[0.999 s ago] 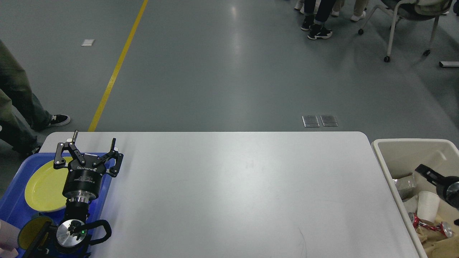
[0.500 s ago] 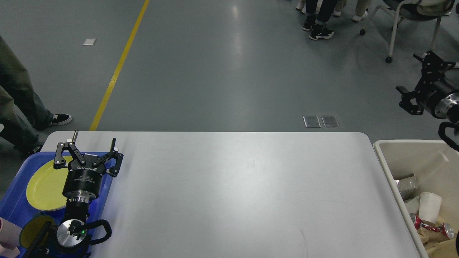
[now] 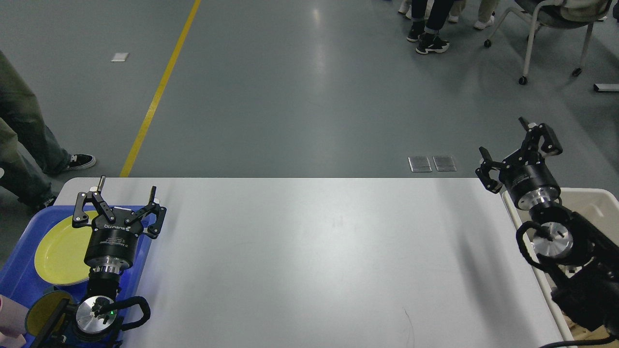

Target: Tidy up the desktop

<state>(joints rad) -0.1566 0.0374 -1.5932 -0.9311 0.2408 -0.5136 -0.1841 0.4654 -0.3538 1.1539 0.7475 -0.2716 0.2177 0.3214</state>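
The desktop (image 3: 309,251) is a large white tabletop with rounded corners, and its surface is bare. My left gripper (image 3: 127,187) is open and empty, held over the table's left edge above the blue tray (image 3: 19,270). My right gripper (image 3: 503,137) is open and empty, held above the table's far right corner next to the beige bin (image 3: 592,198).
The blue tray at the left holds a yellow plate (image 3: 58,251), a small yellow dish (image 3: 41,311) and a pink cup (image 3: 9,316). My right arm hides most of the beige bin. People's legs stand at the left and far back, with a wheeled chair (image 3: 546,29).
My right arm has swung from over the bin, up past the right edge, then left to the table's far right corner. The left arm has not moved.
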